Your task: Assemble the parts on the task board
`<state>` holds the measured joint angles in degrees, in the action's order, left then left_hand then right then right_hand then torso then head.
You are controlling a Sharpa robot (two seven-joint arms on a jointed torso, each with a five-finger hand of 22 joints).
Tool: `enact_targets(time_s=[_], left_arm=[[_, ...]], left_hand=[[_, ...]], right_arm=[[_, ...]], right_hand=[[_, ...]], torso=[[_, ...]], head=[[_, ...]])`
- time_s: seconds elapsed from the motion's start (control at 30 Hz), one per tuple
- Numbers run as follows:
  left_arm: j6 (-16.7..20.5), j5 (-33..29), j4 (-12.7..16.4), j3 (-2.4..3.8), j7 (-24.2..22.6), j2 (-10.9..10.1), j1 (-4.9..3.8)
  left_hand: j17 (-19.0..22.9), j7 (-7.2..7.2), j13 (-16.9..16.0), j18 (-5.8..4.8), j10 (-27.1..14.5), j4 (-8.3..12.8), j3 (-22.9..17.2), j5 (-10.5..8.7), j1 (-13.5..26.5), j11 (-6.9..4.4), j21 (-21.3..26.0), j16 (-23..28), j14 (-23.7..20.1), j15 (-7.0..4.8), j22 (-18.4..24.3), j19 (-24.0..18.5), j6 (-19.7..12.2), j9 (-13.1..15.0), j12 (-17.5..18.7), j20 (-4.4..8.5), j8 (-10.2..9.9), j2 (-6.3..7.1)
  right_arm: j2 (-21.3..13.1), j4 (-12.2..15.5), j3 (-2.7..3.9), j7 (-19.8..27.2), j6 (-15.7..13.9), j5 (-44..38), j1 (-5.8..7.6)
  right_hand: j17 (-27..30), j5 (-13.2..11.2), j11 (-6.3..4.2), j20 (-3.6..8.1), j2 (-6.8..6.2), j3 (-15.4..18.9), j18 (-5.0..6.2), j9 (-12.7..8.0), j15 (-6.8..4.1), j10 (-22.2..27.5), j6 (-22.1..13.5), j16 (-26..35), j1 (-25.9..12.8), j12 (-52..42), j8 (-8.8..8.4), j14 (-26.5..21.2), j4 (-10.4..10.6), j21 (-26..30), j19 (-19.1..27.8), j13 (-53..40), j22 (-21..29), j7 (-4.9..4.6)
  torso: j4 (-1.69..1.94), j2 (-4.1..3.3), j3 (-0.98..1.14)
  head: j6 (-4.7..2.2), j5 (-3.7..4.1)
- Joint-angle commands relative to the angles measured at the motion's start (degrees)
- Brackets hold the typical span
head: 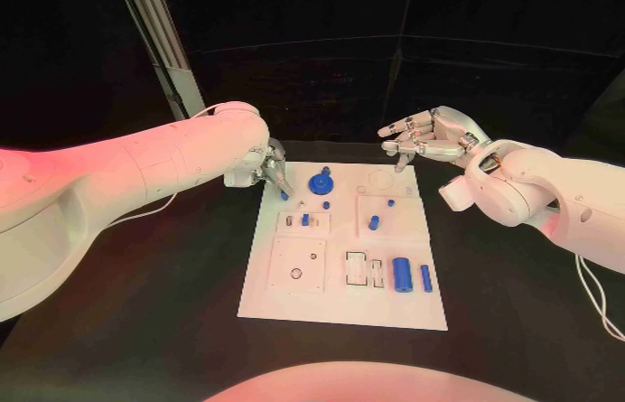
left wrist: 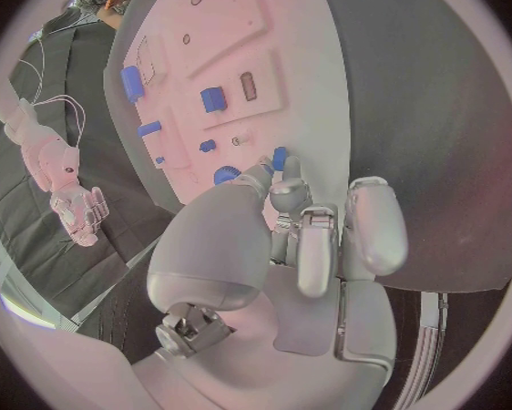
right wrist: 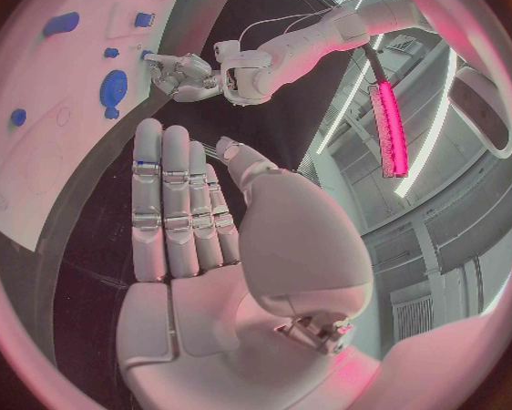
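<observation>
Black table (head: 156, 275) fills the scene, and the white task board (head: 280, 298) lies lengthwise across its middle, its far edge between the two hands.

On the board, a round blue knob-like part (head: 321, 183) sits near the far edge, a little toward the left arm's side. Just nearer than it are two small blue parts (head: 305, 220) by a slot, and a small blue peg (head: 374, 222) stands in the square recess beside them, with a tiny blue piece (head: 389, 203) at that recess's far corner. Toward the near edge, a rectangular recess (head: 357, 269) is outlined in black; a smaller outlined rectangle lies by its right side, then a large blue cylinder (head: 403, 275) and a slim blue pin (head: 426, 278) lie side by side next to it. A square plate (head: 297, 265) with small holes takes up the near left part of the board.

The left hand (head: 267, 169) is at the board's far left corner, fingers drawn together and pinching a small blue part (left wrist: 280, 158) at its fingertips, just above the board's surface.

The right hand (head: 424, 137) hovers over the far right corner with its fingers close together and slightly bent, holding nothing.
</observation>
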<state>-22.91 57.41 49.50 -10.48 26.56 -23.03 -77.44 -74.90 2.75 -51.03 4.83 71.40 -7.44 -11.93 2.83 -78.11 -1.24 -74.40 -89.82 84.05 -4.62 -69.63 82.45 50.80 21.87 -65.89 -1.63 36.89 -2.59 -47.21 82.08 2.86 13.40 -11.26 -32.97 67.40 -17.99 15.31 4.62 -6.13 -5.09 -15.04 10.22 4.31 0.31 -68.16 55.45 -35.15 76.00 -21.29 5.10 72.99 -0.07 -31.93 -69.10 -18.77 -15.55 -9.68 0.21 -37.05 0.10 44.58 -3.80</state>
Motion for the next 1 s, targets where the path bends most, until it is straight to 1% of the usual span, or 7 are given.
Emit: enact_targets(time_s=[0.03,0.23,0.3,0.37,0.5,0.9,1.0], left_arm=[[1.6,-0.3,0.7,0.01,-1.9,-0.5,-0.05],[4.4,-0.6,3.1,0.02,-2.5,-2.2,-0.04],[5.6,-0.8,4.4,0.02,-2.6,-3.0,-0.06],[6.9,-0.9,5.8,0.03,-2.6,-4.0,-0.09],[9.8,-1.3,9.8,0.04,-2.3,-6.8,-0.14],[16.6,-1.9,20.9,-0.05,-1.8,-14.1,0.19],[17.9,-2.0,23.4,-0.08,-1.7,-15.5,0.53]], left_hand=[[-15.1,-0.06,0.1,-0.32,0.5,2.8,-4.4,0.44,-1.9,-0.29,-0.4,-0.2,5.9,-0.36,-0.2,0.2,0.1,0.1,0.4,0.39,0.5,0.31],[-15.1,0.22,0.4,-0.37,1.7,5.1,-13.7,0.40,1.6,-0.24,-0.5,-0.2,5.9,-0.08,-0.5,0.3,0.3,0.2,0.7,0.07,1.3,3.94],[-15.1,0.23,0.3,-0.38,2.0,5.5,-15.7,0.44,2.6,-0.26,-0.5,-0.2,5.9,-0.12,-0.6,0.3,0.4,0.3,0.6,0.07,1.7,4.51],[-15.1,0.19,0.3,-0.39,2.2,5.9,-17.2,0.43,3.4,-0.27,-0.6,-0.2,5.9,-0.13,-0.7,0.4,0.5,0.5,0.6,0.10,2.0,5.00],[-15.1,0.05,0.5,-0.41,2.3,6.2,-18.6,0.41,4.2,-0.21,-0.6,-0.2,5.9,-0.15,-0.9,0.5,0.5,0.6,0.7,0.13,2.3,5.43],[-15.1,-0.08,0.2,-0.51,2.8,6.5,-20.1,0.39,5.3,-0.31,-1.0,-0.2,5.9,-0.22,-1.4,0.7,0.7,0.8,0.4,0.18,2.8,6.02],[-15.1,-0.11,0.1,-0.53,2.8,6.6,-20.3,0.39,5.4,-0.34,-1.0,-0.2,5.9,-0.24,-1.5,0.7,0.7,0.8,0.4,0.19,2.9,6.14]], right_arm=[[0.0,0.0,0.03,0.5,0.6,0.0,0.10],[0.0,0.0,0.03,0.5,0.6,0.0,0.10],[0.0,0.0,0.03,0.5,0.6,0.0,0.10],[0.0,-0.1,0.03,0.5,0.6,0.0,0.10],[0.0,-0.3,0.03,0.6,0.7,0.0,0.10],[-0.1,-0.7,0.01,0.6,0.8,0.0,0.10],[-0.1,-0.8,0.01,0.6,0.9,0.0,0.10]], right_hand=[[-0.1,0.3,-0.16,0.07,0.44,-0.3,0.10,0.0,0.06,0.3,-0.2,-0.4,-0.1,-0.3,0.34,-0.5,0.2,0.3,0.3,-0.1,-0.1,0.06],[-0.1,0.3,-0.15,0.07,0.46,-0.3,0.10,0.0,0.07,0.4,-0.2,-0.4,-0.1,-0.3,0.36,-0.5,0.2,0.3,0.3,-0.1,-0.1,0.05],[-0.1,0.3,-0.15,0.07,0.46,-0.3,0.10,0.0,0.07,0.4,-0.2,-0.4,-0.1,-0.3,0.36,-0.5,0.2,0.3,0.3,-0.1,-0.1,0.05],[-0.1,0.3,-0.15,0.07,0.46,-0.3,0.10,0.0,0.07,0.4,-0.2,-0.4,-0.1,-0.3,0.36,-0.5,0.2,0.3,0.3,-0.1,-0.1,0.05],[-0.1,0.3,-0.15,0.07,0.46,-0.3,0.10,0.0,0.07,0.4,-0.2,-0.4,-0.1,-0.3,0.36,-0.5,0.2,0.3,0.3,-0.1,-0.1,0.05],[-0.1,0.3,-0.15,0.07,0.46,-0.3,0.10,0.0,0.07,0.4,-0.2,-0.4,-0.1,-0.3,0.36,-0.5,0.2,0.3,0.3,-0.1,-0.1,0.05],[-0.1,0.4,-0.12,0.05,0.52,-0.4,0.10,0.0,0.10,0.4,-0.3,-0.4,-0.2,-0.3,0.40,-0.6,0.3,0.3,0.4,-0.1,-0.1,0.03]], torso=[[0.06,0.02,-0.01],[0.10,0.10,0.00],[0.16,0.16,0.02],[0.11,0.13,0.01],[0.03,0.10,-0.05],[0.23,0.06,-0.16],[0.19,0.04,-0.09]], head=[[0.10,-0.03],[0.04,-0.14],[0.08,-0.17],[-0.28,-0.15],[-0.74,-0.12],[-0.49,-0.23],[-0.36,-0.47]])
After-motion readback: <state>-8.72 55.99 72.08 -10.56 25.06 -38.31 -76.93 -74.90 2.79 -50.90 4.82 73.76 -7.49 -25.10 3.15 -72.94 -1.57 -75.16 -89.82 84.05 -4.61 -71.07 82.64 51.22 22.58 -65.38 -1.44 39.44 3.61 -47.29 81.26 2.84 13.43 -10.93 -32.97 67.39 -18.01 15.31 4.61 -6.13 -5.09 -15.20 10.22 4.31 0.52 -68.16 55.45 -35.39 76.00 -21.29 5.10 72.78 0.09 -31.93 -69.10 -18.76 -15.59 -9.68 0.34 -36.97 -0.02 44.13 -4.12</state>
